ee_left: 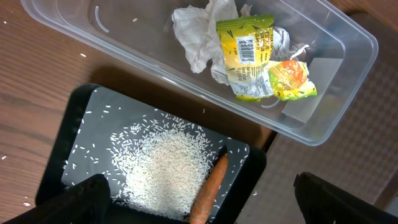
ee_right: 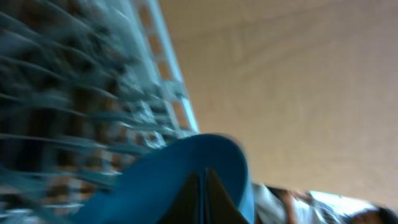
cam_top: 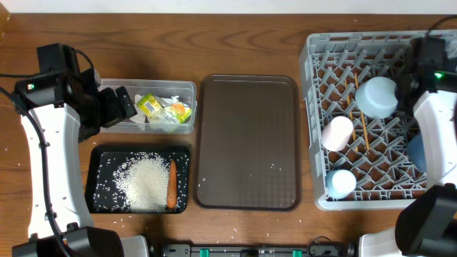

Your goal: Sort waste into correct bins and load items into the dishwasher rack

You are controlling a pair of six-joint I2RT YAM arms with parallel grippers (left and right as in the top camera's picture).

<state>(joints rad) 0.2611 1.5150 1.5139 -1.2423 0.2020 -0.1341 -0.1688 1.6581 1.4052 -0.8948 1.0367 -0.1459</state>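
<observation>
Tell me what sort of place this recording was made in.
Probably a lab bench staged as a dish-clearing station, not a real kitchen: a wooden table, a dishwasher rack holding cups, a tub of wrappers and a tray of rice.

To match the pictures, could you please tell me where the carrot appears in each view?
Overhead: carrot lies along the black tray's right side, lower left.
Left wrist: carrot at bottom centre, beside the rice.
Right wrist: not in it.
Shared landmark: the black tray, seen in overhead and left wrist only.
</observation>
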